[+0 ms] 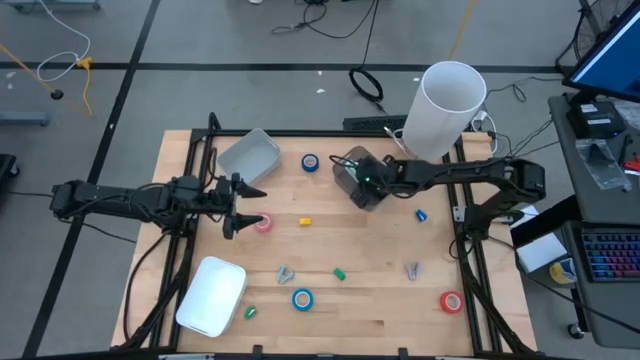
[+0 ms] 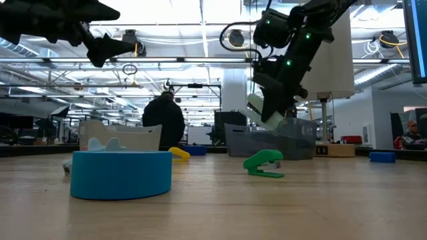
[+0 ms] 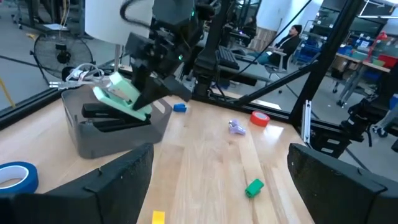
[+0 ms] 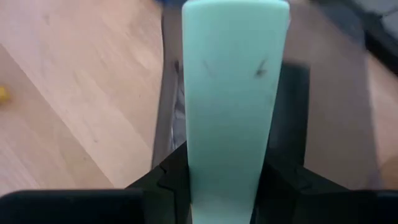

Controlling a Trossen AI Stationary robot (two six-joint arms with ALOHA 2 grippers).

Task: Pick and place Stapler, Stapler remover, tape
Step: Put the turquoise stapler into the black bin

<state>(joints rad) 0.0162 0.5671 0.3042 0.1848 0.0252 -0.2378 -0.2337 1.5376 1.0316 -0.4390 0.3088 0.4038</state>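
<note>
My right gripper (image 1: 362,182) is shut on a mint-green stapler (image 3: 118,93) and holds it above a dark grey bin (image 3: 93,140) at the table's far middle. A black stapler (image 3: 109,112) lies in that bin. My left gripper (image 1: 240,207) stands open and level at the table's left, touching nothing, next to a pink tape roll (image 1: 263,223). Blue tape rolls (image 1: 310,161) (image 1: 302,298) and a red one (image 1: 451,301) lie flat on the table. Two staple removers (image 1: 286,272) (image 1: 412,270) lie toward the near edge. My right gripper pinches the mint stapler's two long sides (image 4: 198,168) between its two fingers (image 4: 163,182), at one end. The fingers slant down from the table's right and lie along the stapler. The stapler juts forward past them, tilted, its free end (image 3: 104,93) over the bin.
A white bucket (image 1: 445,110) stands behind the bin, a grey tray (image 1: 250,155) at the far left, a white lid (image 1: 212,295) at the near left. Small yellow (image 1: 305,221), green (image 1: 340,272) (image 1: 250,312) and blue (image 1: 421,214) staplers are scattered about. A person shows beyond the table.
</note>
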